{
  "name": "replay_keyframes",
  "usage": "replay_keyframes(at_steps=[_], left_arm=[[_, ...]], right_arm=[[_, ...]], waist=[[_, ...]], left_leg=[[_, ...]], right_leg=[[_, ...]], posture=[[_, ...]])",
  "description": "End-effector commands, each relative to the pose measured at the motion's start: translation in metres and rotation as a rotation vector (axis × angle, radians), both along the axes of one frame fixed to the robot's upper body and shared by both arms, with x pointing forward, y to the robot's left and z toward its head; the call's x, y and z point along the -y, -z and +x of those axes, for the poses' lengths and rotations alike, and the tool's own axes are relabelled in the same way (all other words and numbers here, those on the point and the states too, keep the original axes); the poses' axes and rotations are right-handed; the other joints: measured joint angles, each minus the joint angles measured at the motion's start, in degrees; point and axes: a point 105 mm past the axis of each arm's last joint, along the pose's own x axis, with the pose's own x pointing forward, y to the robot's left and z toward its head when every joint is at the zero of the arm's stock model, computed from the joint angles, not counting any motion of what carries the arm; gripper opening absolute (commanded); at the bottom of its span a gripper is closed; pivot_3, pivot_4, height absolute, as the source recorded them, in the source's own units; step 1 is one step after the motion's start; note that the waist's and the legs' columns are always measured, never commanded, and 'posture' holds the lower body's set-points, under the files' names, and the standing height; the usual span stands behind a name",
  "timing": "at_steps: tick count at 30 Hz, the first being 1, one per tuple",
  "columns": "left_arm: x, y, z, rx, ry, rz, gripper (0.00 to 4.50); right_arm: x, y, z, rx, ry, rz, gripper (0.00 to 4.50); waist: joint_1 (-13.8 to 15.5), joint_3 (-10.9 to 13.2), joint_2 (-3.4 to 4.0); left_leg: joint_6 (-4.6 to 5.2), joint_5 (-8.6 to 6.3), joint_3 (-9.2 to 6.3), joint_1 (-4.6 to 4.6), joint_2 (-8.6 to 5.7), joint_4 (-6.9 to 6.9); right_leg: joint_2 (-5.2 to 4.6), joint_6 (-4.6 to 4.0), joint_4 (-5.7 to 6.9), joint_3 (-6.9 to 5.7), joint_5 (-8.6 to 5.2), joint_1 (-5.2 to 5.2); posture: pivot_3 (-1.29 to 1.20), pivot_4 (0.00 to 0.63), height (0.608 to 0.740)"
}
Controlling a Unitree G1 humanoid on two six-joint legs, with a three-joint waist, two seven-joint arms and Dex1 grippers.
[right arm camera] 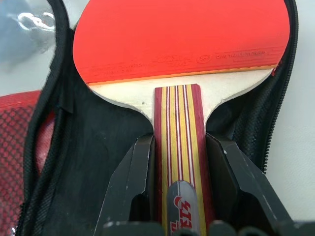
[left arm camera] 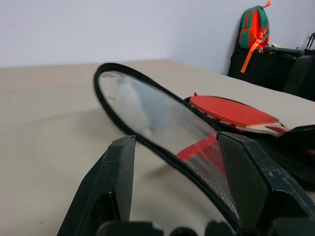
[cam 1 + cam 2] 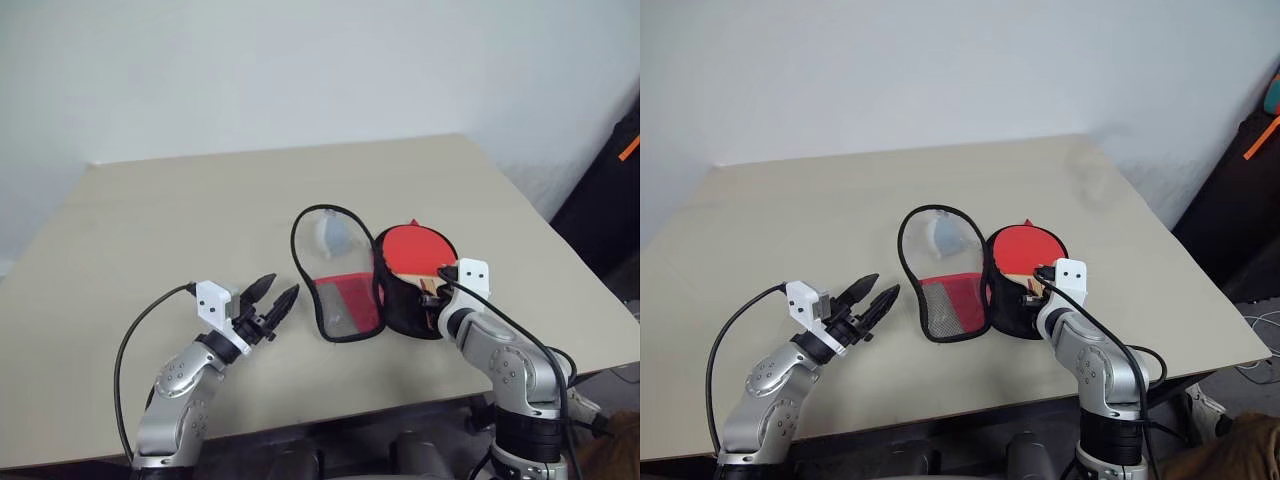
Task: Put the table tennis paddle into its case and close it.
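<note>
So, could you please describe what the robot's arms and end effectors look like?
Both arms are silver-grey metal with rounded joint housings and black wrist sections. Each wrist carries a small white box, with a black cable looping back along the arm. The left end effector and the right end effector each have two black, tapered, wedge-shaped fingers.

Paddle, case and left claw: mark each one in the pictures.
Paddle [image 1: 177, 39], right wrist view, on the red rubber of the blade.
Case [image 3: 345, 305], left eye view, on the red mesh pocket of the open flap.
Left claw [image 3: 274, 291], left eye view, midway between its two black fingertips.
</note>
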Motion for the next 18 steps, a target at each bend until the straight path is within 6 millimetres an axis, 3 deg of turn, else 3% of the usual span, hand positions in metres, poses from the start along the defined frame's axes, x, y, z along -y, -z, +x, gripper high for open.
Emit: replay_keyframes(at_steps=[1,6,7,9,12,15,18], left_arm=[[0.003,-0.019,0.001,0.062,0.015,0.01,2.77],[0.005,-0.022,0.001,0.061,0.015,0.011,2.77],[0.005,-0.023,0.001,0.061,0.013,0.01,2.77],[0.005,-0.024,0.001,0.059,0.011,0.009,2.77],[0.004,-0.025,0.002,0.058,0.005,0.009,2.77],[0.0,-0.024,0.005,0.038,0.0,0.024,2.77],[-0.008,-0.019,0.011,-0.023,-0.005,0.045,2.77]], right_arm=[[0.004,-0.005,0.003,0.035,0.032,-0.021,1.14],[-0.002,-0.004,0.002,0.037,0.015,-0.013,1.14],[-0.002,-0.004,0.003,0.039,0.012,-0.012,1.86],[-0.003,-0.006,0.004,0.048,0.006,-0.013,2.36],[0.0,-0.01,0.005,0.062,0.013,-0.007,3.5],[0.009,-0.027,0.005,0.157,0.026,0.027,4.47],[0.015,-0.049,0.001,0.295,-0.009,0.027,4.47]], waist=[[0.0,0.0,-0.01],[0.0,0.0,-0.01],[0.0,0.0,-0.01],[0.0,0.0,-0.01],[0.0,0.0,0.0],[0.1,0.0,-0.01],[0.1,0.0,-0.01]], left_leg=[[0.0,0.0,0.0,0.0,0.0,0.0],[0.0,0.0,-0.01,0.0,0.0,0.0],[0.0,0.0,-0.01,0.0,0.0,0.0],[0.0,0.0,0.0,0.0,0.0,0.0],[0.0,0.0,-0.01,0.0,0.0,0.0],[0.0,0.0,-0.01,0.0,0.0,0.01],[0.0,0.0,-0.02,-0.03,0.0,0.02]], right_leg=[[0.0,0.0,0.0,0.0,0.0,0.01],[0.0,0.0,-0.01,0.0,0.0,0.0],[0.0,0.0,-0.01,0.0,0.0,0.0],[0.0,0.0,-0.01,0.0,0.0,0.0],[0.0,-0.01,-0.01,0.0,0.0,0.0],[0.0,-0.01,-0.02,-0.01,-0.01,0.02],[0.0,-0.01,-0.03,-0.02,-0.01,0.0]], posture=[[0.0,0.0,0.74],[0.0,0.0,0.74],[0.0,0.0,0.74],[0.0,0.0,0.74],[0.0,0.0,0.74],[0.0,0.0,0.74],[0.0,0.0,0.74]])
